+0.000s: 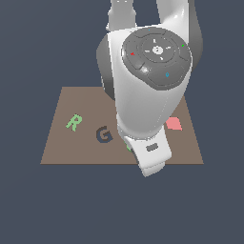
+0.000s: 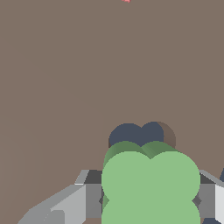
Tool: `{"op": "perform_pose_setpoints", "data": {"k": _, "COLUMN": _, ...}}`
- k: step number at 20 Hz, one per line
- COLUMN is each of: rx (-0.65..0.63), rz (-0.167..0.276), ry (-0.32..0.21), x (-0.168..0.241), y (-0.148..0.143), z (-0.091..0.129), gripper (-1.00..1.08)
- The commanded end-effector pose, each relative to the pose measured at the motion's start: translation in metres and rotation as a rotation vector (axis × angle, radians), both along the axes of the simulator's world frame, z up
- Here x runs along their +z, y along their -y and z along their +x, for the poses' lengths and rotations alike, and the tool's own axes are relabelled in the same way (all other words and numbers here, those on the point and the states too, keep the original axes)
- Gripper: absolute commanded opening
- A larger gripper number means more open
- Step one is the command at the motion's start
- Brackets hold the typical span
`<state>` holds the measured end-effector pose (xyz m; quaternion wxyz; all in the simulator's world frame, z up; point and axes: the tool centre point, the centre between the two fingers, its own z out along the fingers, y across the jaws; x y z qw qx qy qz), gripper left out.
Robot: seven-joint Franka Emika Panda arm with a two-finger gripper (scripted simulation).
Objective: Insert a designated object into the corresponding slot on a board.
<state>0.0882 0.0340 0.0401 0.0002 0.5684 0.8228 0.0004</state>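
Note:
In the wrist view the bright green clover-shaped block [image 2: 151, 186] sits between my two grey fingers [image 2: 89, 197], and the gripper [image 2: 151, 199] is shut on its sides. The dark navy flower-shaped slot [image 2: 138, 133] shows just beyond the block, partly covered by it; I cannot tell how high the block is above it. In the exterior view my arm hides the gripper, the slot and nearly all of the block; only a green sliver [image 1: 128, 147] shows by the wrist. The brown board [image 1: 62, 143] lies flat under the arm.
On the board a green letter R [image 1: 73, 122] lies at the exterior view's left, a dark letter-G cut-out [image 1: 103, 135] beside it, and a pink heart [image 1: 174, 124] at the right, its tip showing in the wrist view [image 2: 127, 1].

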Motion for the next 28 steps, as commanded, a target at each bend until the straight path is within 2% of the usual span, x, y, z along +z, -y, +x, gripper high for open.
{"op": "perform_pose_setpoints", "data": {"k": 1, "rx": 0.04, "rz": 0.0, "ry": 0.0, "x": 0.0, "y": -0.007, "z": 0.001, "gripper": -1.0}}
{"op": "perform_pose_setpoints", "data": {"k": 6, "rx": 0.073, "rz": 0.0, "ry": 0.0, "x": 0.0, "y": -0.014, "z": 0.0, "gripper": -1.0}}
{"op": "perform_pose_setpoints", "data": {"k": 18, "rx": 0.063, "rz": -0.001, "ry": 0.0, "x": -0.01, "y": -0.012, "z": 0.0, "gripper": -1.0}}
{"op": "perform_pose_setpoints", "data": {"k": 19, "rx": 0.063, "rz": -0.001, "ry": 0.0, "x": -0.01, "y": -0.012, "z": 0.0, "gripper": 1.0}}
{"op": "perform_pose_setpoints", "data": {"k": 28, "rx": 0.063, "rz": -0.001, "ry": 0.0, "x": -0.01, "y": -0.012, "z": 0.0, "gripper": 1.0}}
